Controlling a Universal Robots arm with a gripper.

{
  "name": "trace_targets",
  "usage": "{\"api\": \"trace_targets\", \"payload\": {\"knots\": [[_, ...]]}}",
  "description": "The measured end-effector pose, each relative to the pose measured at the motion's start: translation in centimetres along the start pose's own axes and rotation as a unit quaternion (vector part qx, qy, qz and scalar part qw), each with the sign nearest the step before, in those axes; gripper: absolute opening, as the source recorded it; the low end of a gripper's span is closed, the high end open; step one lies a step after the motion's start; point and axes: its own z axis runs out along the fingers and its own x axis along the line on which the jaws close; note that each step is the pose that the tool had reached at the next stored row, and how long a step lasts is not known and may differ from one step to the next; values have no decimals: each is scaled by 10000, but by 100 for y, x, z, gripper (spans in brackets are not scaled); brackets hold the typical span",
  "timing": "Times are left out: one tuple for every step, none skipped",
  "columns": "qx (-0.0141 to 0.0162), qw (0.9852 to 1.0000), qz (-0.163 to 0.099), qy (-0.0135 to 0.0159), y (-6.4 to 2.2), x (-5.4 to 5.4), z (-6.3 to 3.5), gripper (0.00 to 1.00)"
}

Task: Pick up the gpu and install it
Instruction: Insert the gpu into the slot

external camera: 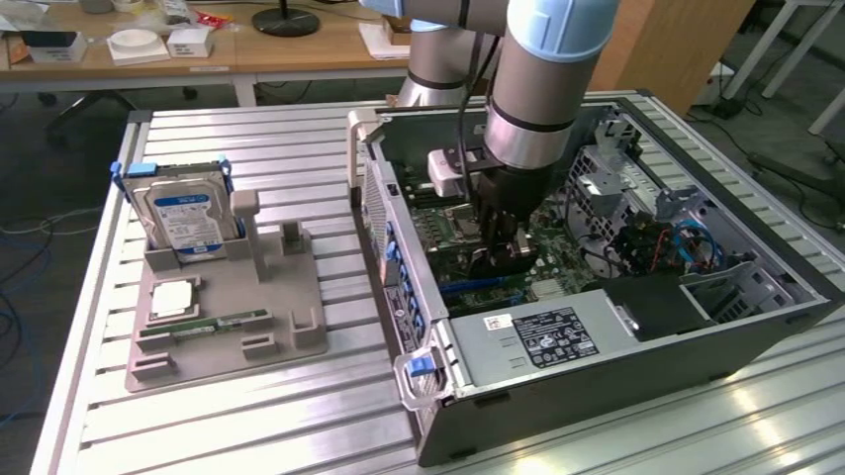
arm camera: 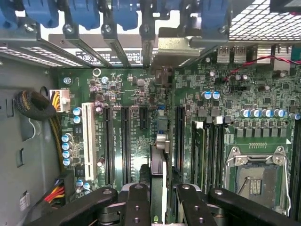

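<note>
We see the grey and light-blue robot arm [external camera: 528, 89] reaching down into the open dark metal computer case [external camera: 620, 346], its black gripper [external camera: 500, 259] low over the green motherboard [external camera: 456, 233]. Well apart, towards the exterior view's left, a grey plastic fixture tray [external camera: 225, 336] holds an upright silver hard drive with a blue-white label [external camera: 185, 223] and a narrow green RAM stick [external camera: 218, 322] lying flat.

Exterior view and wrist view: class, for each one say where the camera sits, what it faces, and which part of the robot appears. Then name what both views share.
Exterior view: off the arm, high up, looking down at the open computer case on a slatted table; the arm's lower links and gripper show.
Wrist view: on the wrist, looking down into the case at the motherboard; the black fingers hold the gpu edge-on.
Shared: motherboard, gripper.
</note>
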Motion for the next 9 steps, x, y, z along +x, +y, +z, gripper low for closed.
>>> {"api": "trace_targets", "payload": {"knots": [[0,10000,-13,-1,2,0,2,26],[-1,10000,-32,-1,3,1,3,26],[-1,10000,-42,-1,5,1,4,26],[0,10000,-41,-3,12,1,6,26],[0,10000,-42,-4,23,1,7,26],[0,10000,-42,-3,34,1,6,26],[0,10000,-42,-3,56,1,8,26],[0,10000,-41,-3,60,1,8,26],[-1,10000,-42,-3,62,2,9,26]]}}
